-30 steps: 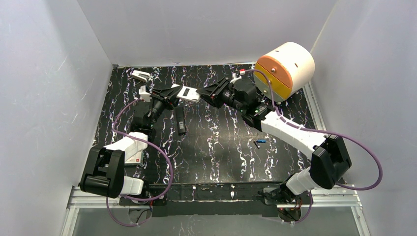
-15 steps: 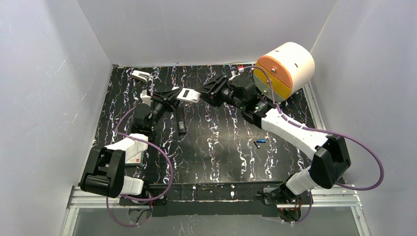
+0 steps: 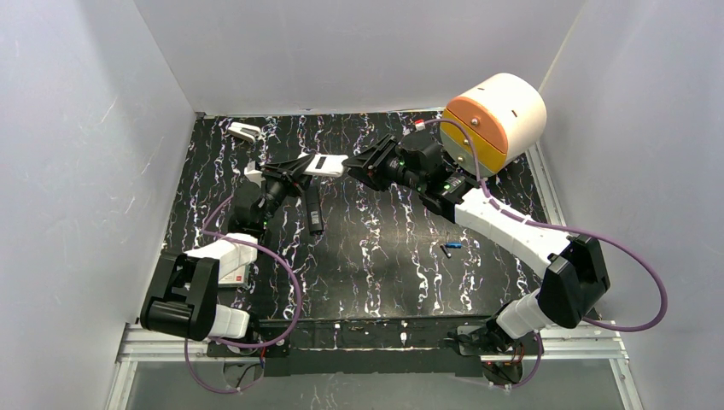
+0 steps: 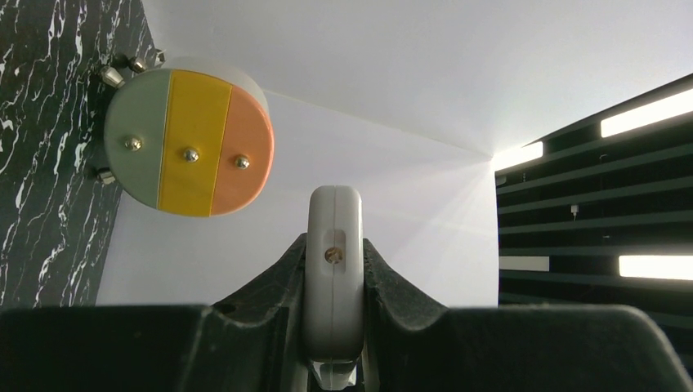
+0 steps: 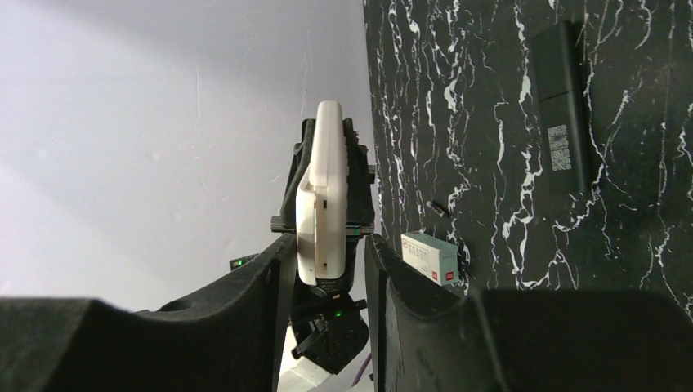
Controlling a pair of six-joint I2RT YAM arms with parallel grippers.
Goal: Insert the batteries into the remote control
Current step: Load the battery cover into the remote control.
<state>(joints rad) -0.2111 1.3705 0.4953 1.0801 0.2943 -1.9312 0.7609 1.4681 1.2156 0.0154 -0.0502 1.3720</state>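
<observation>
Left wrist — left fingers (image 4: 263,291) clamp slim white remote (image 4: 333,245); right fingers (image 5: 413,286) parted around it.

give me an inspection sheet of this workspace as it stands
surface: black marbled tabletop, white veins
job's things: white remote held up between the two arms; batteries loose on the table near the right arm
clutter: black remote flat on the table; small white box by the left arm; small white item far left; round drum far right
grippers: left gripper shut on the white remote; right gripper open, straddling its other end
cables: purple cables looping off both arms
surroundings: plain white walls on three sides
</observation>
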